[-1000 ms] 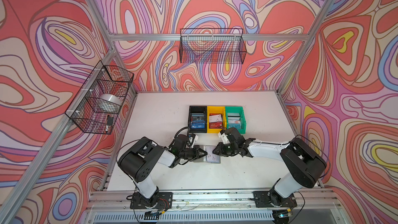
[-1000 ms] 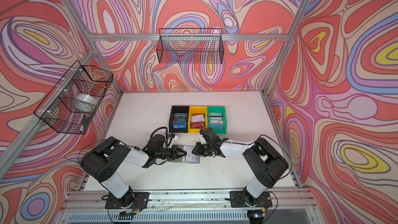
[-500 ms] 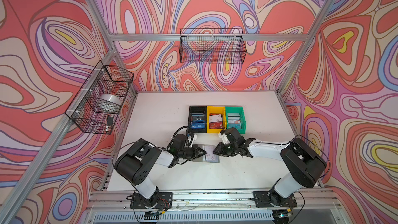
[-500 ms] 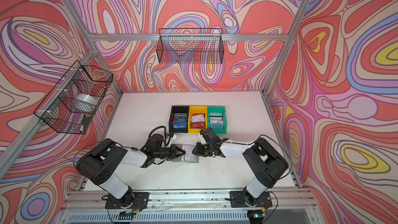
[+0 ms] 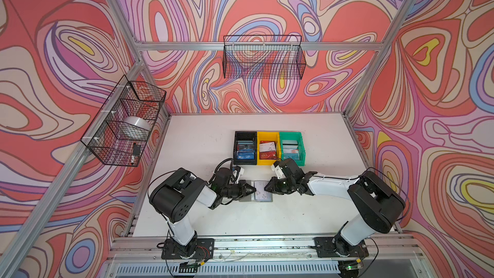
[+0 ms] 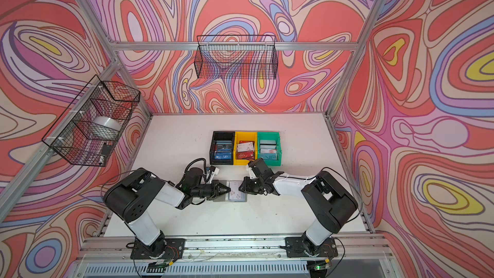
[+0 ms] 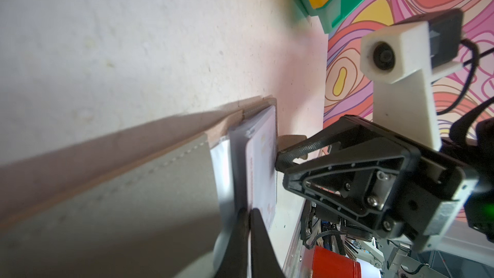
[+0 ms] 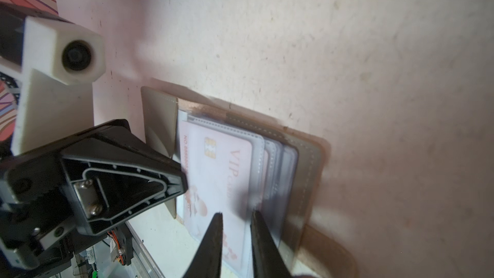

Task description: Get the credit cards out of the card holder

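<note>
The card holder (image 5: pixel 257 196) is laid open on the desk (image 5: pixel 197 140), directly between the left gripper (image 5: pixel 251 190) and the right gripper (image 5: pixel 266 188), one at each of its opposite edges; the left gripper's jaws are seen pressed together at the edge of the clear sleeves (image 8: pixel 275 156) nearest it, though whether a sleeve or card is pinched cannot be told; the right gripper's jaws are set slightly apart, tips over the sleeves' outer edge, just beside the snap tab (image 8: pixel 328 248); a white credit card (image 8: pixel 222 172) is seated in the top sleeve, between the two grippers; bare desk is seen beside both grippers toward the arm bases; on the far side the bins (image 5: pixel 267 162) are set close to the right gripper's wrist.
</note>
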### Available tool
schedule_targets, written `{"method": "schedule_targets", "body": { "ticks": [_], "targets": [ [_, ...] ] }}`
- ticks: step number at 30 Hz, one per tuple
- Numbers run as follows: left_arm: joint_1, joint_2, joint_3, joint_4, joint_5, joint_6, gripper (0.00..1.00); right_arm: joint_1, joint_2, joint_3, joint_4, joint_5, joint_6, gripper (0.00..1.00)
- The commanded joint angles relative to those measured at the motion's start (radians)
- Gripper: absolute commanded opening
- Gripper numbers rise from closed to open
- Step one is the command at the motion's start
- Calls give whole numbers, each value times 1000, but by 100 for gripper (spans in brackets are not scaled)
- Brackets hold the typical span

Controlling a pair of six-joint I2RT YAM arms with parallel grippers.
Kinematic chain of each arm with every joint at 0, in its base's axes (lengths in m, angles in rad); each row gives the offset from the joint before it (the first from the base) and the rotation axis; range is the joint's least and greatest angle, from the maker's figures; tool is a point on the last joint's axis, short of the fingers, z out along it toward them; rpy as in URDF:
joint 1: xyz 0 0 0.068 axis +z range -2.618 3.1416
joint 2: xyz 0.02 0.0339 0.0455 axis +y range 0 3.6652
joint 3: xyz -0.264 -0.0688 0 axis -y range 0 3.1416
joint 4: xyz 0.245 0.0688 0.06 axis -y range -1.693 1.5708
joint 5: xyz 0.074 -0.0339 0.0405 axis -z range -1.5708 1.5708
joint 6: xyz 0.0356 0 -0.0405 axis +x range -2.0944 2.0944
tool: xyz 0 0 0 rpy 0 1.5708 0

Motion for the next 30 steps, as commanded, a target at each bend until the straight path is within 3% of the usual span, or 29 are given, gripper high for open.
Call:
{"method": "schedule_targets", "body": {
  "ticks": [1,20,30],
  "targets": [
    [6,13,-6,65,11,-16,5,0,11,-22,-19,17,1,23],
    [26,-6,-20,39,52,0,2,0,16,-24,-21,19,3,23],
    [80,-132,-28,-163,57,91,1,0,20,-25,-21,19,3,23]
  ]
}}
